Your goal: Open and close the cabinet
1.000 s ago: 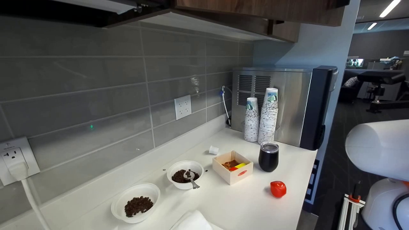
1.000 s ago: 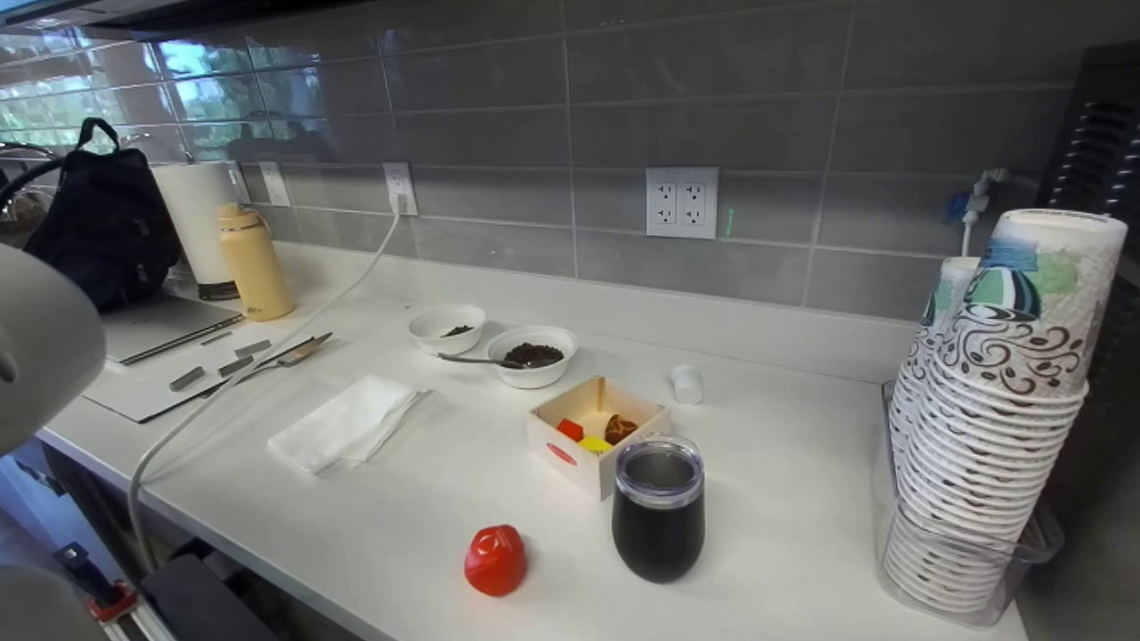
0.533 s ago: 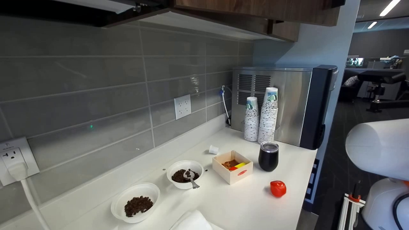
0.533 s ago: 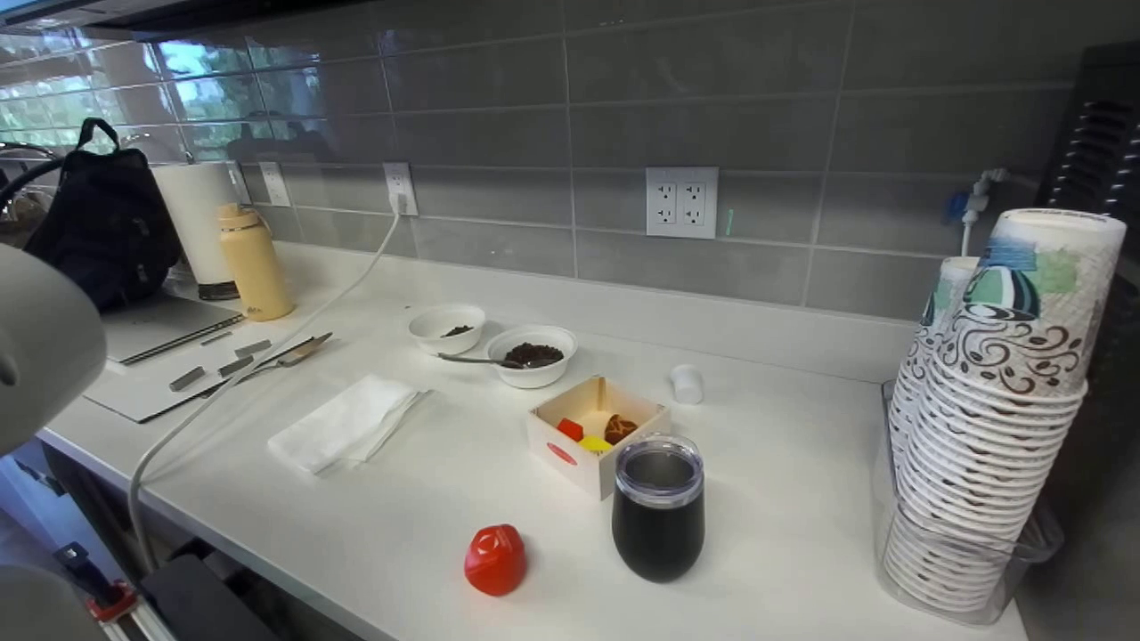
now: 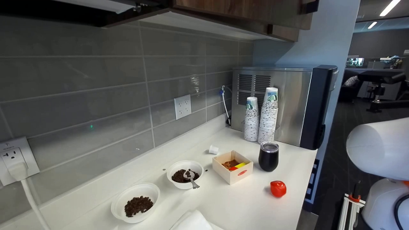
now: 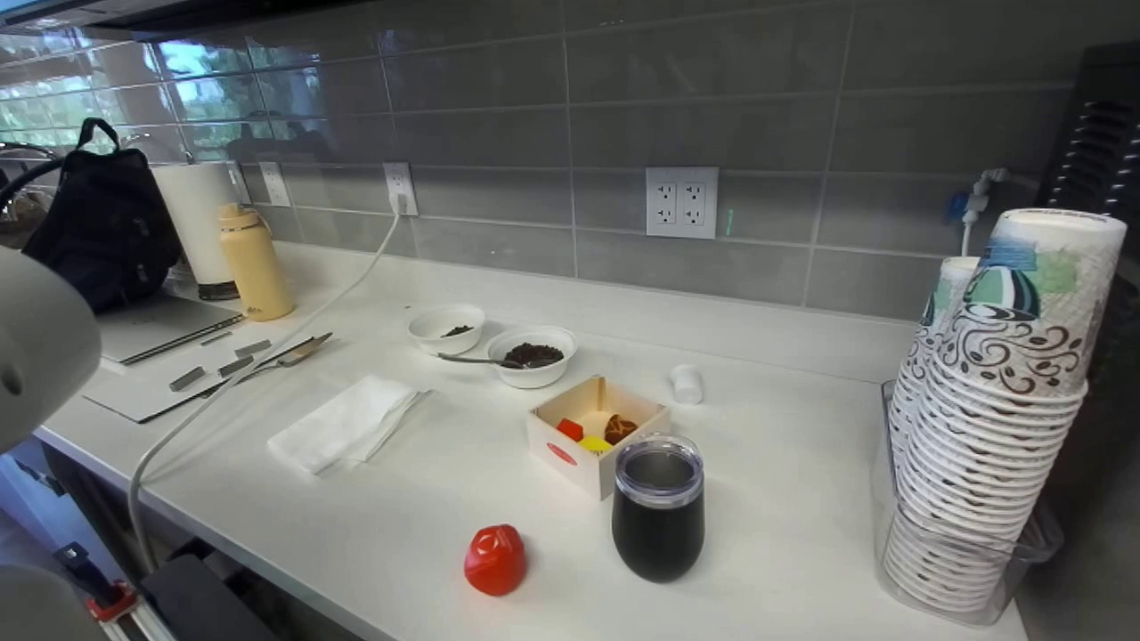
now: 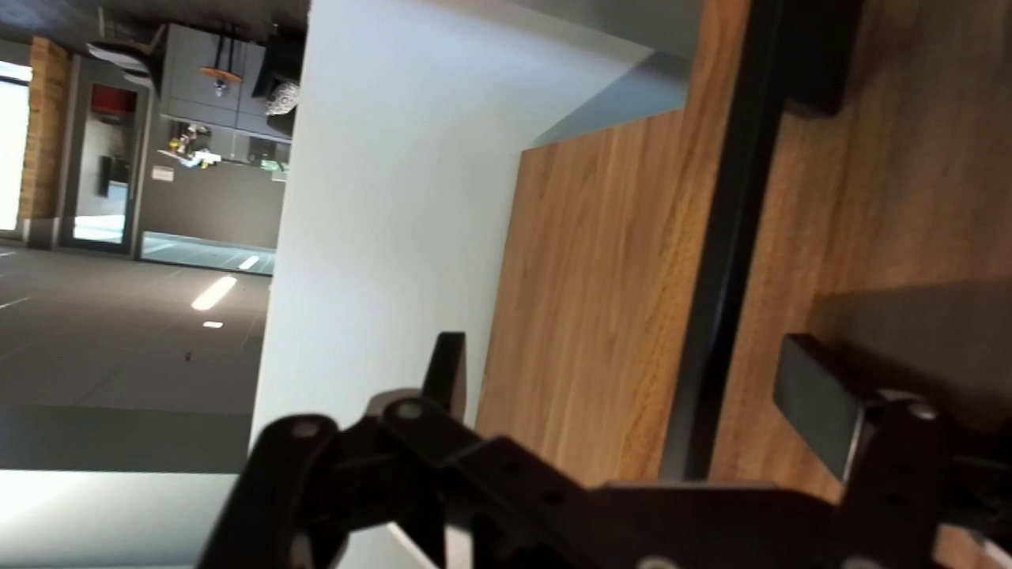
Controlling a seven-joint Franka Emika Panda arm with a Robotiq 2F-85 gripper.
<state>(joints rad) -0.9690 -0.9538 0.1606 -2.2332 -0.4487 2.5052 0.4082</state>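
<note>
The cabinet is dark brown wood and hangs above the counter; its door (image 5: 255,12) shows at the top of an exterior view. The door stands slightly out from the cabinet body. Its black handle (image 5: 310,6) is near the door's far end. In the wrist view the door (image 7: 909,205) fills the right side, and the long black handle (image 7: 723,261) runs up between my fingers. My gripper (image 7: 628,348) is open, a finger on each side of the handle and apart from it. I cannot tell whether the right finger touches the door. The gripper is outside both exterior views.
A neighbouring wood panel (image 7: 585,237) and a pale wall (image 7: 395,221) lie left of the handle. Below are a metal appliance (image 5: 289,108), cup stacks (image 5: 268,124), a black tumbler (image 5: 268,159), a wooden box (image 5: 230,172), bowls (image 5: 185,185) and a red object (image 5: 278,188).
The cabinet door has swung inward toward the cabinet body, and its handle has moved left in an exterior view. The visible part of the arm has shifted only slightly. The counter items are unchanged.
</note>
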